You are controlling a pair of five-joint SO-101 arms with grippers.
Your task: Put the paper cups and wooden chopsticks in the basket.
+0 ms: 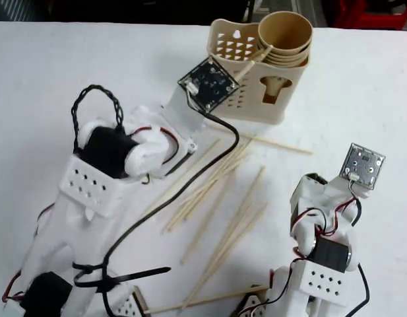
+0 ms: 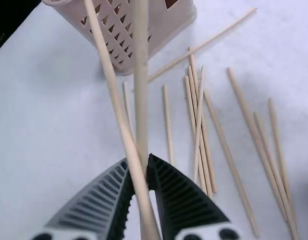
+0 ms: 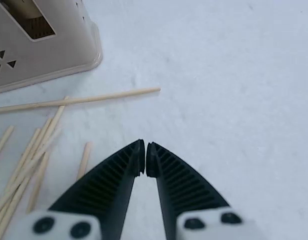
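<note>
A beige perforated basket [image 1: 256,92] stands at the back of the table with a stack of paper cups [image 1: 285,33] inside it. My left gripper [image 2: 139,162] is shut on two wooden chopsticks [image 2: 114,90], held above the table in front of the basket [image 2: 124,30]. In the high view their far ends [image 1: 251,63] reach the basket's rim beside the cups. Several loose chopsticks [image 1: 216,198] lie scattered on the table between the arms. My right gripper [image 3: 145,150] is shut with nothing in it, low over bare table near one chopstick [image 3: 79,100] and the basket [image 3: 39,45].
The white table [image 1: 361,86] has free room to the right of the basket and at the far left. A black cable [image 1: 190,191] runs from the left wrist camera down across the chopstick pile. One chopstick [image 1: 203,300] lies near the front edge between the arm bases.
</note>
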